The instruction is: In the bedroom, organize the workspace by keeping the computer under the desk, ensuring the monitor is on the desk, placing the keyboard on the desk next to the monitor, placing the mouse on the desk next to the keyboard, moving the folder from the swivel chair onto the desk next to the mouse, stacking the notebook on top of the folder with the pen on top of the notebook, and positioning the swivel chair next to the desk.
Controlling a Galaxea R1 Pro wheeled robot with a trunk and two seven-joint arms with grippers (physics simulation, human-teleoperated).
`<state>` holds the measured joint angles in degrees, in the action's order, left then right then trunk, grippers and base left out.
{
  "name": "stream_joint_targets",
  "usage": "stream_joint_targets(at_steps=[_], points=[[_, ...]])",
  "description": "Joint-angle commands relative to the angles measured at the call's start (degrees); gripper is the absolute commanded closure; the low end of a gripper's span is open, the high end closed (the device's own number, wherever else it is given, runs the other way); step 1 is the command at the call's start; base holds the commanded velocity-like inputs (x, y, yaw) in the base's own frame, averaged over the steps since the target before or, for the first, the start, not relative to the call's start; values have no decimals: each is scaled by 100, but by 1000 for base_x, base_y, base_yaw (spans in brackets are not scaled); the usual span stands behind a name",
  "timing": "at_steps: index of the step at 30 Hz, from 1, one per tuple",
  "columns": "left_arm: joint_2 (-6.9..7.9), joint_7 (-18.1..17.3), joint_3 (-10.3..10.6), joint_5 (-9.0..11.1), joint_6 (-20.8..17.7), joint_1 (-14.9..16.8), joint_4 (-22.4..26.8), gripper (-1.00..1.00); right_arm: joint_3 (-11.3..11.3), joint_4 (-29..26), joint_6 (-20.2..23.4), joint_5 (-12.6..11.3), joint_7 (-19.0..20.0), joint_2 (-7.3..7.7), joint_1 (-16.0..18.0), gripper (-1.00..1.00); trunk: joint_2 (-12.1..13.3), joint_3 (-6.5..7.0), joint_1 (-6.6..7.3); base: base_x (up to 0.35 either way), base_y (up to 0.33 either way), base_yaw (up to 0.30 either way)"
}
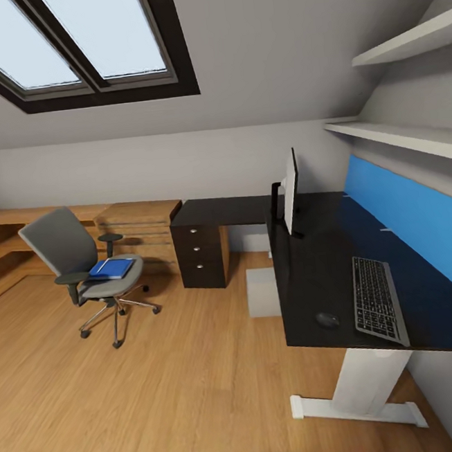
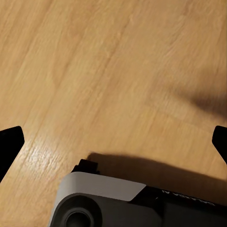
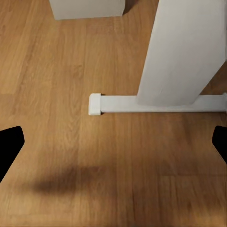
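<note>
glossy black covers the top of the desk [image 1: 314,272], which stands at the right of the head view with a blue panel [image 1: 412,213] along its back. on it the monitor [image 1: 290,190] stands edge-on near the inner corner, and the keyboard [image 1: 377,299] lies toward the near end with the mouse [image 1: 327,320] just beside it. the computer [image 1: 262,292] stands on the wooden floor [image 1: 167,392] under the desk, beside the drawers [image 1: 201,254]. the chair [image 1: 84,269] stands well apart from the desk, near the low wooden shelving [image 1: 139,225], and the blue folder [image 1: 111,269] lies on its seat. the left end effector [image 2: 113,142] hangs over bare floor with its fingertips [image 2: 9,142] spread apart. the right end effector [image 3: 113,142] is likewise spread apart, above the floor near the desk's white leg [image 3: 182,52].
</note>
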<state>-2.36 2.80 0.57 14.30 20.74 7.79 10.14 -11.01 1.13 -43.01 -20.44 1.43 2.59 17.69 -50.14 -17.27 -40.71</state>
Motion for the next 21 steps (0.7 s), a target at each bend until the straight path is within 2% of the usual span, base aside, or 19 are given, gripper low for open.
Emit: stream_joint_targets(at_steps=[1,8,11,16,18,19,21], points=[[-1,19,11,12,18,3,-3,-100,-46,8,22,-58,15,1,6,-100,-5,-7,-1,-3,-23,0],[-1,19,13,12,18,3,-2,-100,-41,-225,633,-67,12,42,13,-100,-5,-7,-1,-1,-9,0],[-1,19,7,19,18,3,-3,-100,-43,-791,1057,-74,8,122,15,-100,-5,-7,-1,0,-1,0],[-3,19,10,18,18,3,-3,-100,-34,-1087,1515,-83,-8,139,15,-100,-5,-7,-1,0,0,0],[-12,19,14,14,18,3,-5,-100,17,-1641,2284,-95,-10,191,15,-100,-5,-7,-1,0,0,0],[-15,19,15,14,18,3,-8,-100,44,-1839,2528,-98,-10,208,15,-100,-5,-7,-1,0,0,0],[-23,19,19,13,18,3,-43,-100,282,-2781,3687,-98,-34,254,15,-100,-5,-7,-1,0,0,0]])
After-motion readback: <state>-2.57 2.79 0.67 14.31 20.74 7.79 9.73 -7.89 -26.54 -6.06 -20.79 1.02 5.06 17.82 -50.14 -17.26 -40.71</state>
